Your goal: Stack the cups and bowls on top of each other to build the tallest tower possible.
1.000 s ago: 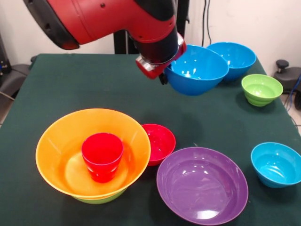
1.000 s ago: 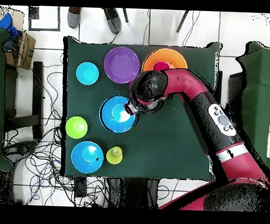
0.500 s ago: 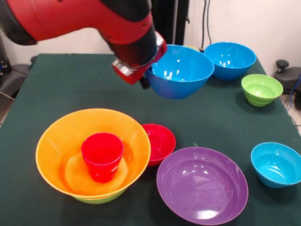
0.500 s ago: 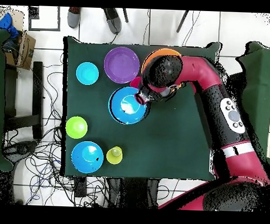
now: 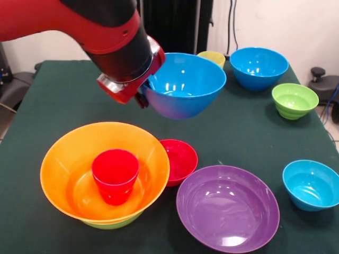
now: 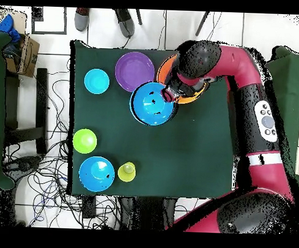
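My gripper (image 5: 144,95) is shut on the rim of a medium blue bowl (image 5: 184,84), holding it in the air, tilted, above the table behind the tower. The tower is a large orange bowl (image 5: 59,159) nested on a lime-green bowl (image 5: 114,223), with a red cup (image 5: 115,174) standing inside. In the overhead view the held blue bowl (image 6: 152,103) hangs beside the orange bowl (image 6: 165,68), which the arm mostly covers. A small red bowl (image 5: 180,160) touches the tower's right side.
A large purple bowl (image 5: 228,207) lies at the front right, with a small blue bowl (image 5: 311,185) further right. At the back stand a second medium blue bowl (image 5: 259,66), a ribbed green bowl (image 5: 294,100) and a yellow cup (image 5: 212,57).
The arm has carried the blue bowl away from the back right bowls, leftward and nearer in the front view, toward the orange tower. The yellow cup behind it now shows.
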`<control>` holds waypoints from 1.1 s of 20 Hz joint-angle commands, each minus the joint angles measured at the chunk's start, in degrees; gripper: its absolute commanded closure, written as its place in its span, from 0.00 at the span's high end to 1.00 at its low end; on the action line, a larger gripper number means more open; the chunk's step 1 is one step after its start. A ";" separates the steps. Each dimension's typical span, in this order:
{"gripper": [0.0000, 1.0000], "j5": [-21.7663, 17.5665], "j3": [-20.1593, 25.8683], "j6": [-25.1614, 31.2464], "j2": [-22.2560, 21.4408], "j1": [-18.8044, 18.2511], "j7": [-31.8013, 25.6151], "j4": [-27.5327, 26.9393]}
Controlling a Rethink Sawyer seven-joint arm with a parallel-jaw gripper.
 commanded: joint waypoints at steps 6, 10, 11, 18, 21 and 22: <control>0.00 -3.39 0.33 15.81 6.82 5.88 -29.33 -21.37; 0.00 -5.61 0.76 18.34 8.57 6.86 -33.77 -26.70; 0.00 -6.22 0.90 18.75 8.97 7.10 -34.83 -27.94; 0.00 -10.75 2.54 20.85 11.14 8.54 -40.99 -35.47; 0.00 -11.60 3.35 21.72 11.31 8.83 -42.21 -37.32; 0.00 -11.93 3.62 22.27 11.34 8.91 -42.56 -37.90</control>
